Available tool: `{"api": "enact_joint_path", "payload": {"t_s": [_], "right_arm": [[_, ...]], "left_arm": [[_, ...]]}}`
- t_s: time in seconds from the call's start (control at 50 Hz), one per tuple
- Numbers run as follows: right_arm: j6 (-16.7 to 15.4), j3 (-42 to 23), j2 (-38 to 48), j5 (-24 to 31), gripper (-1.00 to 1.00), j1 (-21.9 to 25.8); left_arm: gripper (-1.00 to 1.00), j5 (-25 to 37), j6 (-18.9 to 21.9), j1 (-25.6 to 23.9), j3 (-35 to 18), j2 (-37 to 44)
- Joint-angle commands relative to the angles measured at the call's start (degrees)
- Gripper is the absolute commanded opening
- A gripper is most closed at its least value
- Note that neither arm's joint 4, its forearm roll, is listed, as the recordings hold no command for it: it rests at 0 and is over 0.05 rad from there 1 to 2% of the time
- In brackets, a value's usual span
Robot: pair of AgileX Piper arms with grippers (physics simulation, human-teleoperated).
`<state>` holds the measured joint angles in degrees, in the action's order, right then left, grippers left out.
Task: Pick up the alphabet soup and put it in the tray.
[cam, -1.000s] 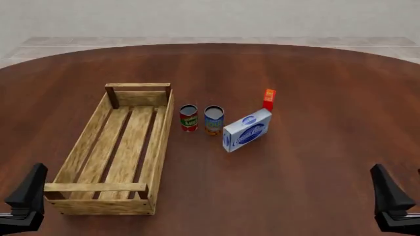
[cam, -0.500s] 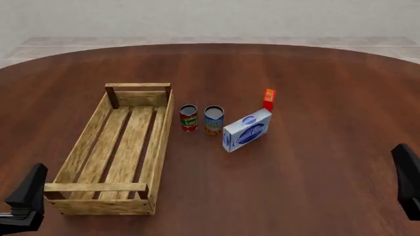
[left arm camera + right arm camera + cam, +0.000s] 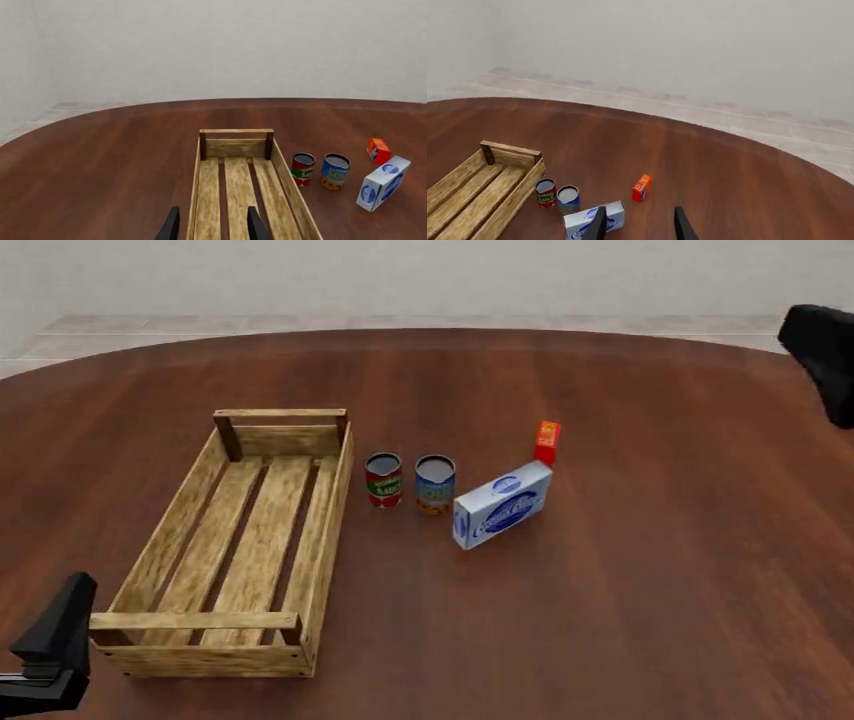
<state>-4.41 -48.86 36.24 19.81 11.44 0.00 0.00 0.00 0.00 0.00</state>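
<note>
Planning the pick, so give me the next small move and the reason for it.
Probably bring the right end effector down toward the alphabet soup. Its fingers stand apart and hold nothing, high above the table, while the can stands upright outside the tray, between the red and green can and the blue and white box.

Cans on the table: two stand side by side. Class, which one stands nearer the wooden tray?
The red and green can; the blue alphabet soup stands on its far side from the tray.
</note>
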Motion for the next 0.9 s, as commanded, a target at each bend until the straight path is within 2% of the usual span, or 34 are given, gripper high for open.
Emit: {"api": "enact_joint_path", "payload": {"t_s": [0.02,0.06,0.08,0.12,0.14,0.16,0.2,0.24,0.26,0.3,0.44,0.48,0.52,0.74,0.9], "right_arm": [[-5.76,-19.55,17.58,7.14,1.0,6.48],[-7.46,-23.42,21.14,8.82,1.0,7.62],[-6.52,-25.18,22.64,9.67,1.0,8.87],[-7.51,-26.63,23.98,10.28,1.0,9.09],[-6.83,-30.62,27.81,12.46,1.0,10.47],[-7.78,-32.6,29.38,12.92,1.0,10.25],[-7.38,-35.28,31.65,14.4,1.0,12.75],[-6.87,-37.06,33.42,15.17,1.0,13.18],[-8.19,-37.69,34.1,14.98,1.0,13.03],[-6.24,-40.99,36.87,16.47,1.0,14.33],[-5.44,-50.22,45.75,20.3,1.0,16.68],[-6.09,-50.75,46.65,20.28,1.0,16.48],[-5.06,-52.16,48.76,20.69,1.0,17.02],[-5.4,-56.98,56.41,21.92,1.0,18.69],[-3.87,-61.69,61.12,24.15,1.0,20.29]], "left_arm": [[1.0,0.0,0.0,0.0,0.0,0.0],[1.0,0.0,0.0,0.0,0.0,0.0],[1.0,0.0,0.0,0.0,0.0,0.0],[1.0,0.0,0.0,0.0,0.0,0.0],[1.0,0.0,0.0,0.0,0.0,0.0],[1.0,0.0,0.0,0.0,0.0,0.0],[1.0,0.0,0.0,0.0,0.0,0.0],[1.0,0.0,0.0,0.0,0.0,0.0],[1.0,0.0,0.0,0.0,0.0,0.0],[1.0,0.0,0.0,0.0,0.0,0.0],[1.0,0.0,0.0,0.0,0.0,0.0],[1.0,0.0,0.0,0.0,0.0,0.0],[1.0,0.0,0.0,0.0,0.0,0.0],[1.0,0.0,0.0,0.0,0.0,0.0],[1.0,0.0,0.0,0.0,0.0,0.0]]}}
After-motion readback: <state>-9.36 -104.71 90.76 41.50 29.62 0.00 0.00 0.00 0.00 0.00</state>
